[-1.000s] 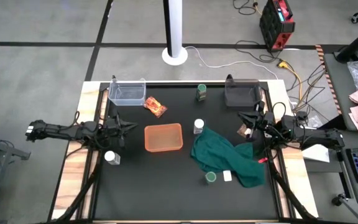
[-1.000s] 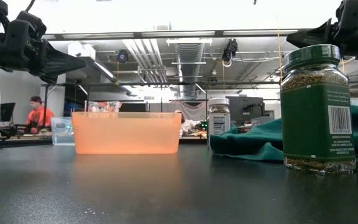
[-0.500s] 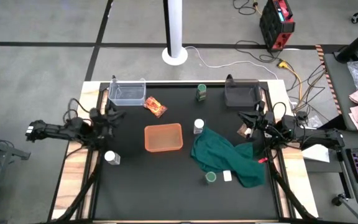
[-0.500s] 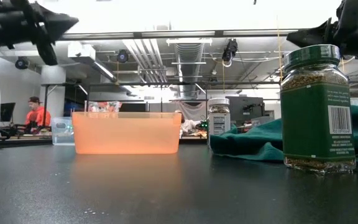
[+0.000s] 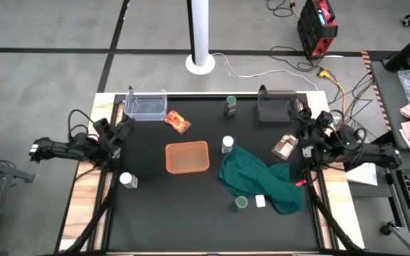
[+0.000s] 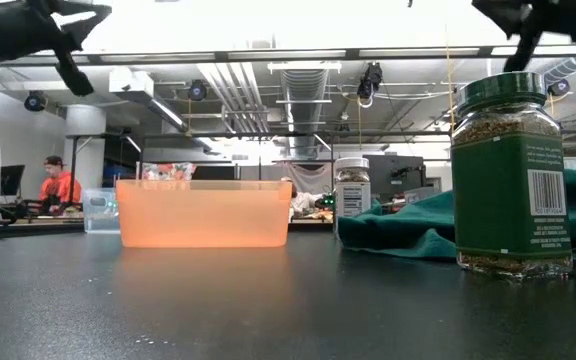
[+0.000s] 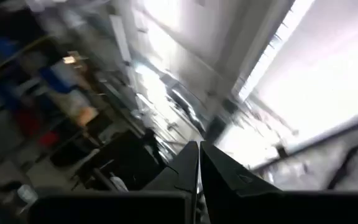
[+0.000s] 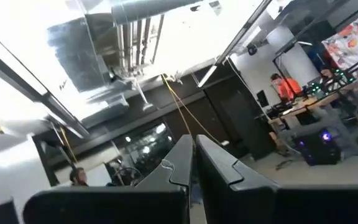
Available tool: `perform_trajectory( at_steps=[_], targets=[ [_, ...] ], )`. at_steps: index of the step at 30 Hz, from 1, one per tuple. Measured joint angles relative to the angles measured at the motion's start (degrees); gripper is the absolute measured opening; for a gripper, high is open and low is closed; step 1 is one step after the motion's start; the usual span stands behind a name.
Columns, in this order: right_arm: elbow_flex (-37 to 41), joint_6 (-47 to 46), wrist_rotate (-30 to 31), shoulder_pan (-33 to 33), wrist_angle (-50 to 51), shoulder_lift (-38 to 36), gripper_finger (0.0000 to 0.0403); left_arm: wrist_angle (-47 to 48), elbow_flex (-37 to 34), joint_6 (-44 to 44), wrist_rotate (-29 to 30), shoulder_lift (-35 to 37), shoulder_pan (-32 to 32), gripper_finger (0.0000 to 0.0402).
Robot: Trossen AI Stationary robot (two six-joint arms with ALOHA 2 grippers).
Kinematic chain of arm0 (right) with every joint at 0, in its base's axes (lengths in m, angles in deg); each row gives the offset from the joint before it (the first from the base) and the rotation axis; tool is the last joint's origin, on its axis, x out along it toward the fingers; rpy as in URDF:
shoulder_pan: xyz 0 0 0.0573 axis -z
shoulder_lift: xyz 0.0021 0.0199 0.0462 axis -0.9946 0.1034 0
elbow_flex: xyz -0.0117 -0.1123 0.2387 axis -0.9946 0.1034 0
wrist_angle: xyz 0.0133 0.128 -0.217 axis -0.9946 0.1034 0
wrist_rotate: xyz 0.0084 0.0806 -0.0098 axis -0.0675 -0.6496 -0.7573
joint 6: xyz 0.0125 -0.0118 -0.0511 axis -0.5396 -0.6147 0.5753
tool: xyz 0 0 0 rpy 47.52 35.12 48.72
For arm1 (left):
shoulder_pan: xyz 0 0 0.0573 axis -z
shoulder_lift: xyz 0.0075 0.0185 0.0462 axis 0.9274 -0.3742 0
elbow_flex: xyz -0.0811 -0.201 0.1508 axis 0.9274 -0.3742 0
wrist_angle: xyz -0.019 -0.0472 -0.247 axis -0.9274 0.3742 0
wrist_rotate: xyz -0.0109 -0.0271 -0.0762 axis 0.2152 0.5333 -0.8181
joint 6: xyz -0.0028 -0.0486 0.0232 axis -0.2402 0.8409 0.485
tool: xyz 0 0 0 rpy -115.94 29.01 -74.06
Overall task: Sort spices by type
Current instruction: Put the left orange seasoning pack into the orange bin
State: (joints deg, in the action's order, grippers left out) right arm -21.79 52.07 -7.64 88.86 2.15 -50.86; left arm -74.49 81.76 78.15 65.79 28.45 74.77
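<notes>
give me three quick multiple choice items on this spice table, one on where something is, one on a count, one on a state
1. Where does the brown foil packet lie?
A. inside the orange bin
B. on the table between the green cloth and the right gripper
C. inside the clear bin

2. How many green-capped jars are on the table?
A. one
B. two
C. four

3. What is in the orange bin?
A. nothing that can be seen
B. a white-capped jar
C. the orange-red packet

Answers:
1. B: the high view shows it flat on the black mat, past the green cloth and just short of the right gripper.
2. B: one jar stands by the far edge, another sits beside the cloth.
3. A: from above its floor shows bare; the orange-red packet lies outside, near the clear bin.
</notes>
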Motion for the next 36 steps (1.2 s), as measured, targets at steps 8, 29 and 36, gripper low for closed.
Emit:
perform_trajectory(
  at_steps=[8,29,36],
  targets=[
    [-19.93,-1.16,6.08,0.76,20.39,16.82,0.0013,18.46,13.39,6.93,2.16,-8.38,0.11,0.0001],
    [-56.45,-1.01,6.44,6.60,57.54,38.39,0.0013,114.32,70.09,15.32,-17.91,-44.63,0.17,0.0001],
    [-59.43,1.78,6.05,6.60,57.45,41.17,0.0013,113.13,76.11,-1.79,-18.94,-51.35,-0.56,0.0001]
  ],
)
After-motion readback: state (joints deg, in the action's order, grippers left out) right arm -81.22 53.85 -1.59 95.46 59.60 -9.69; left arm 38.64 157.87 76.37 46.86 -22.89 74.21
